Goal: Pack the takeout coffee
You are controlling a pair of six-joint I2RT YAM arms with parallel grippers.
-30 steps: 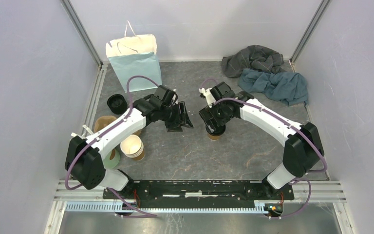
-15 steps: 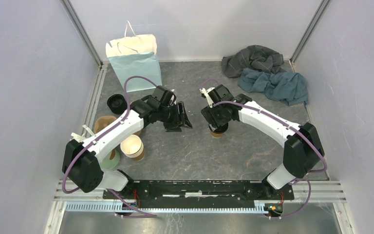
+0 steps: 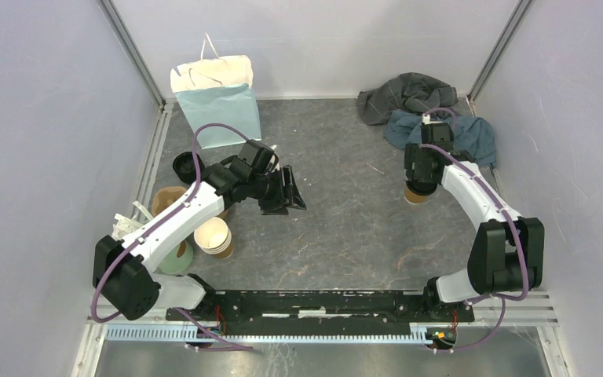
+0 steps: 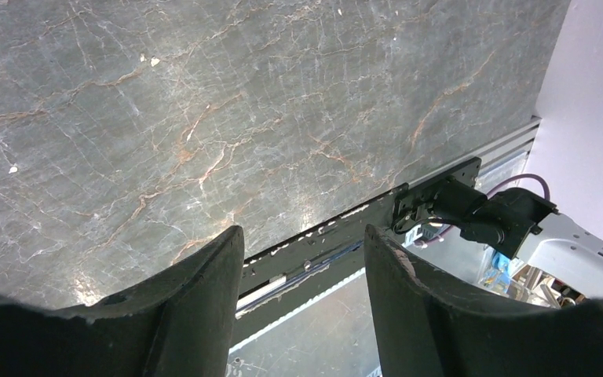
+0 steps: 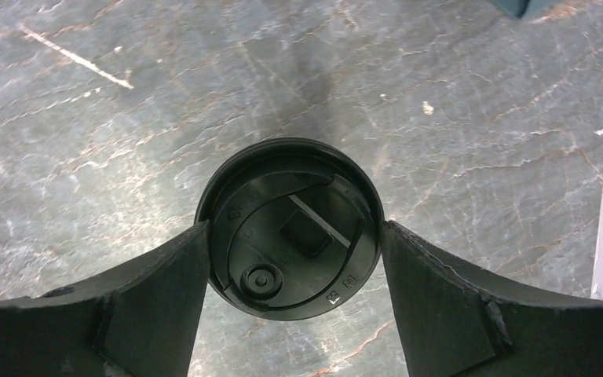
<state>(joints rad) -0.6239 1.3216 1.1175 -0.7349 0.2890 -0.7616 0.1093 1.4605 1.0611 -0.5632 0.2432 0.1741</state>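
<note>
Right pincer (image 5: 292, 232) hugs the takeout coffee (image 3: 415, 195), a small brown cup with a round black lid, near the blue cloth (image 3: 455, 137). Left pincer (image 4: 304, 236) is spread apart, holding nothing.

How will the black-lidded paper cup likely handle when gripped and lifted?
The takeout coffee probably has thin paper walls that would dent under a hard squeeze. Its round black lid looks smooth, so the jaws flanking it may slip. The fill level is hidden, so its weight is uncertain.
</note>
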